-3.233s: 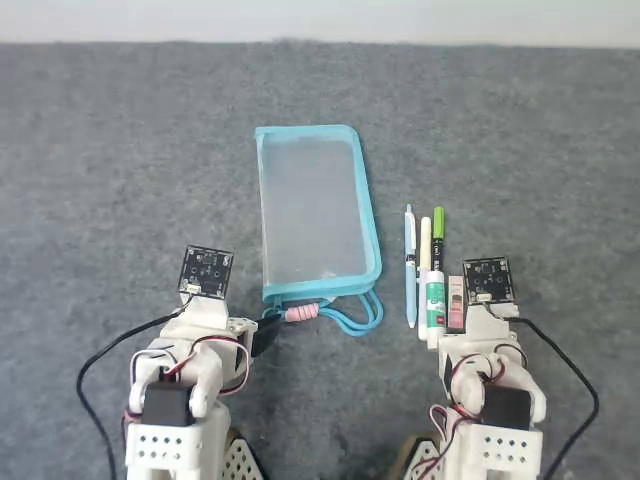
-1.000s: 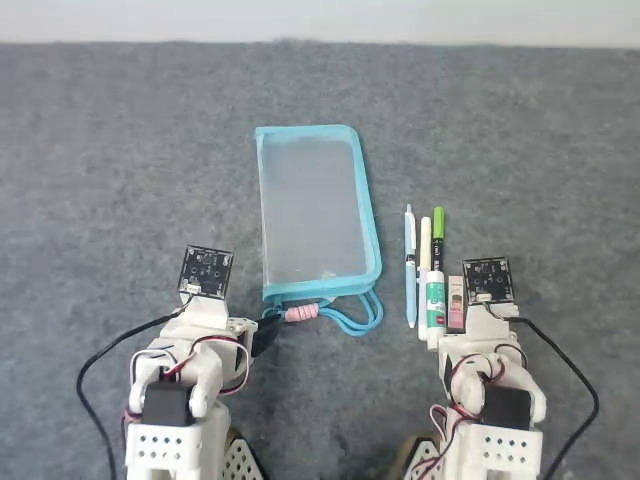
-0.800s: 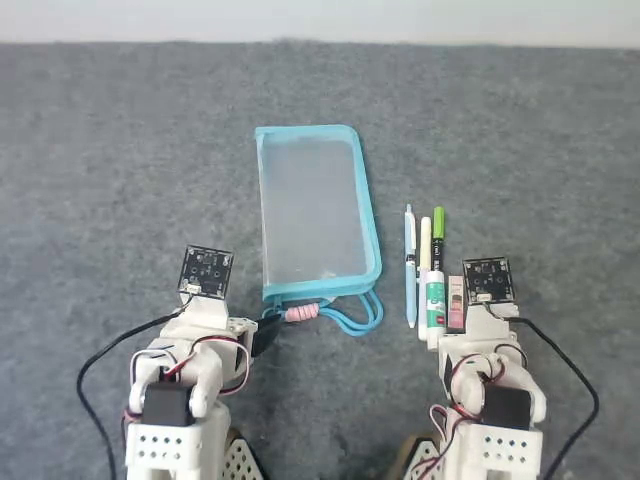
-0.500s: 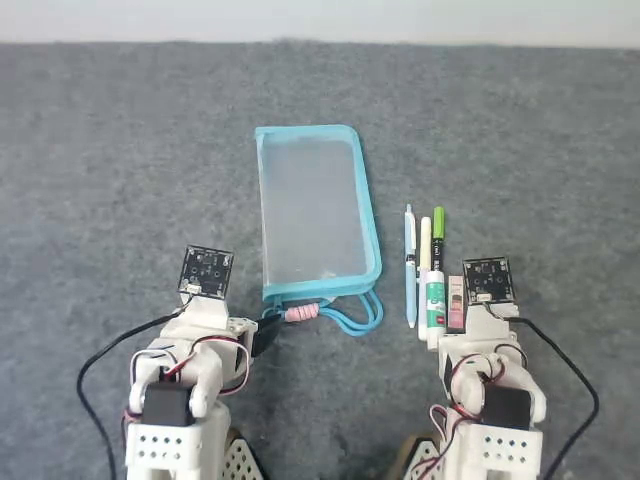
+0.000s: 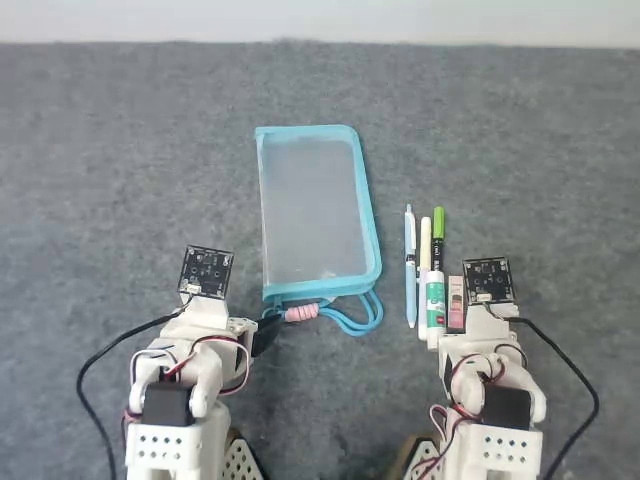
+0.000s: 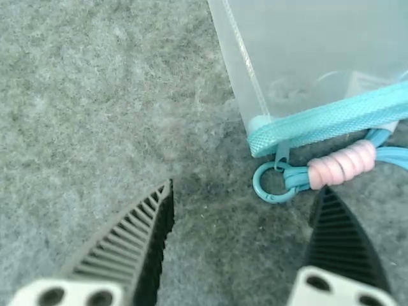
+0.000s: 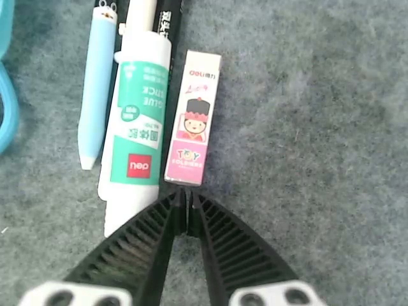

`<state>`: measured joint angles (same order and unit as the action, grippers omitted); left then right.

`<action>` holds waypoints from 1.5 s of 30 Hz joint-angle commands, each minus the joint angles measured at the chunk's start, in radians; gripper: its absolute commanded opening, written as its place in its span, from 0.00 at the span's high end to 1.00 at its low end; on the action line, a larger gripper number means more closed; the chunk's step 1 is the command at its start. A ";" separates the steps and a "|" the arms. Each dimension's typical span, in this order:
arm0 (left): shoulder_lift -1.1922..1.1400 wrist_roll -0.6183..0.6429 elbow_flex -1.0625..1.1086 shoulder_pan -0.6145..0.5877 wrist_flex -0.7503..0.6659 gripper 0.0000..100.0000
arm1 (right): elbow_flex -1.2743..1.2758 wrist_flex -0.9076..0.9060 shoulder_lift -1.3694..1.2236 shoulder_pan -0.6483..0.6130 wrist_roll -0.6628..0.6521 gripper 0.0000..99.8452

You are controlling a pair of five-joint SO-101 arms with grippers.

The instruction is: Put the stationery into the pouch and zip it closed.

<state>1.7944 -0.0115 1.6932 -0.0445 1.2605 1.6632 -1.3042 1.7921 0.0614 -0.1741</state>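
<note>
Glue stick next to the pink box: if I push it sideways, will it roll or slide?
The glue stick looks round-bodied, so it will probably roll rather than slide. The pink box and blue pen close on either side may stop it quickly. Its smooth shell could slip when pinched.

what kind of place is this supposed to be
Probably a tabletop robot practice setup: a grey felt mat serves as the work surface, the left arm and right arm sit side by side, and a pouch and stationery are laid out neatly.
</note>
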 commanded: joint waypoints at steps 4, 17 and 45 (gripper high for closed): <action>0.029 0.006 -0.008 -0.002 0.003 0.68 | 0.020 -0.005 0.022 -0.010 0.005 0.99; 0.029 0.006 -0.008 -0.003 0.003 0.68 | 0.020 -0.005 0.022 -0.010 0.005 0.99; 0.029 0.008 -0.008 0.003 0.003 0.68 | 0.020 -0.004 0.022 -0.104 0.003 0.99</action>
<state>1.7944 -0.0115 1.6932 -0.0445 1.2605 1.6632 -1.3042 1.7921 0.0015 -0.1741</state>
